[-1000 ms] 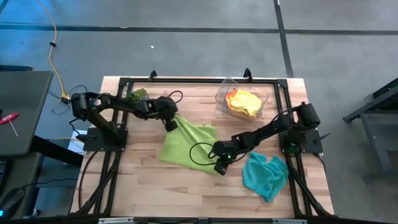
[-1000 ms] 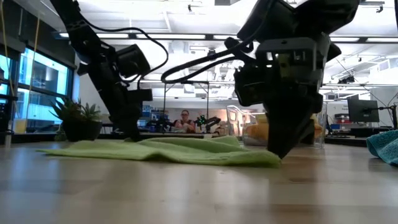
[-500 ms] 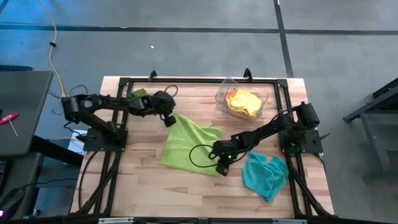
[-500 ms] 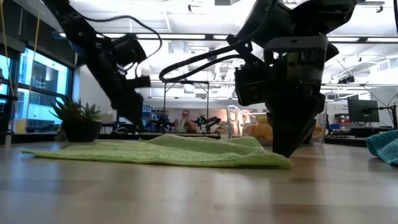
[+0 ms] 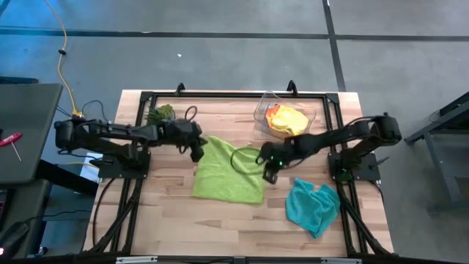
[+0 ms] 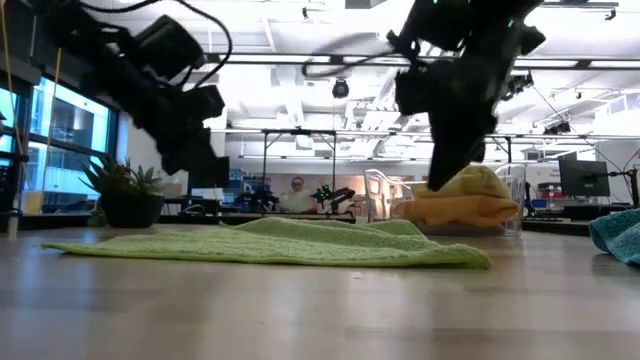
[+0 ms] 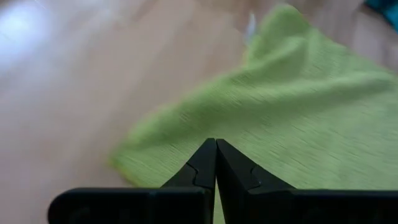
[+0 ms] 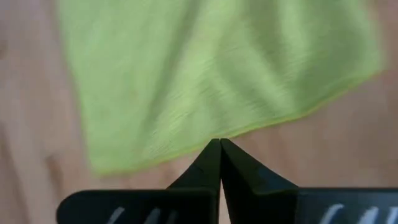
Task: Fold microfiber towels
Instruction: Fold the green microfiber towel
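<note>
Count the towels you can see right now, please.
4. Lime towel flat mid-table; teal towel crumpled near the right front; yellow towel and orange towel piled in the clear bin at the back. More may be hidden under that pile.

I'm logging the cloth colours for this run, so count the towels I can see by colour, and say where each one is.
Lime green towel, flat on the table: 1
Teal towel, crumpled on the table: 1
Yellow towel, in the clear bin: 1
Orange towel, in the bin: 1
Total visible: 4
</note>
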Tool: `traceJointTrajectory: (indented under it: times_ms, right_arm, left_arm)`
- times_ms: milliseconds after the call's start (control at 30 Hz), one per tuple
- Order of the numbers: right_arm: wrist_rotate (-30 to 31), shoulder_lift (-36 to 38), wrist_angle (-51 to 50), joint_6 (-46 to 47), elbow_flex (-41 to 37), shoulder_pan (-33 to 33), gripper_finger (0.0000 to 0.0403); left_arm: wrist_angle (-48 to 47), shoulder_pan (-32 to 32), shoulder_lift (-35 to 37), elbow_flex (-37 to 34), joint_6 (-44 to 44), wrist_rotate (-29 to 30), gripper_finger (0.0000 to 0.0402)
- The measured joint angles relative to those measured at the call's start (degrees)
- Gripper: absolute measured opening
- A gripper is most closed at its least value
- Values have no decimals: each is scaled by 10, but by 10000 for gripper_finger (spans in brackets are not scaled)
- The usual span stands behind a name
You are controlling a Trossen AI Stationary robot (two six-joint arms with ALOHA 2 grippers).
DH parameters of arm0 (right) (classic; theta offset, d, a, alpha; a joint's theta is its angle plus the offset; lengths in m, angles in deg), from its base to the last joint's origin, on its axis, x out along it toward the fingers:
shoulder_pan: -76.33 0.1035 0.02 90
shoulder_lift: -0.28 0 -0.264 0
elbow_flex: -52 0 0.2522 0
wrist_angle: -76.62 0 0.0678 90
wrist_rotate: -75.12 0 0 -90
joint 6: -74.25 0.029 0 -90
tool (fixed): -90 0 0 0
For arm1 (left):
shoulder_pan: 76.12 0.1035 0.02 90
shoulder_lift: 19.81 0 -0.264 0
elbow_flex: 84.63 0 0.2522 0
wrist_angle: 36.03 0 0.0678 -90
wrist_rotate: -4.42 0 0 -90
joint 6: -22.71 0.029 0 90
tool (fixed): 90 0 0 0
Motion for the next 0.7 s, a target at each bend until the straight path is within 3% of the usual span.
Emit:
traceJointTrajectory:
  times_ms: [300,500,700]
  right_arm:
    - [23,-38,175,58,-63,-116,0]
    - [20,-76,196,72,-58,-123,0]
    - [54,-100,192,104,-58,-113,0]
  left_arm:
    - [147,-174,-28,-79,-194,72,0]
    - [147,-237,-62,-80,-256,143,0]
    - [153,-264,-113,-80,-320,147,0]
